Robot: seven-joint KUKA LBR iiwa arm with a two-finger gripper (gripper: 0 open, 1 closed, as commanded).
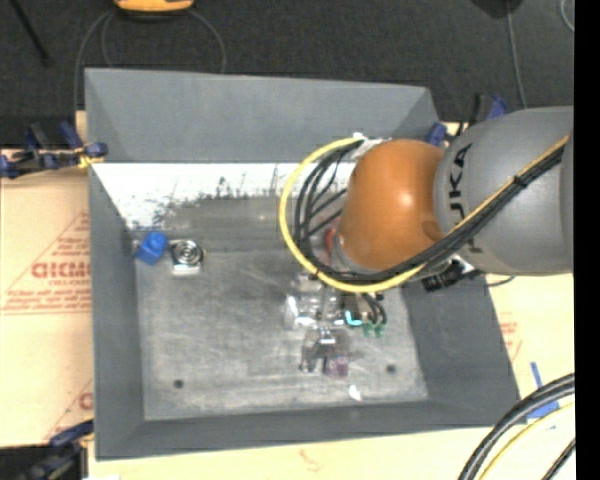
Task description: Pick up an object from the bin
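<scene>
My gripper (317,346) hangs low over the bin floor, right of the middle, just under the arm's orange cover. A small purple piece (338,366) lies right beside its tip, on the lower right. A small green and teal piece (366,321) sits close to the gripper's right side, partly under the cables. Whether anything is in the gripper I cannot make out.
A blue block (151,249) and a round silver metal part (186,256) lie together at the far left of the bin floor. A tiny white scrap (354,393) rests by the front wall. The arm and its cables cover part of the bin's right half.
</scene>
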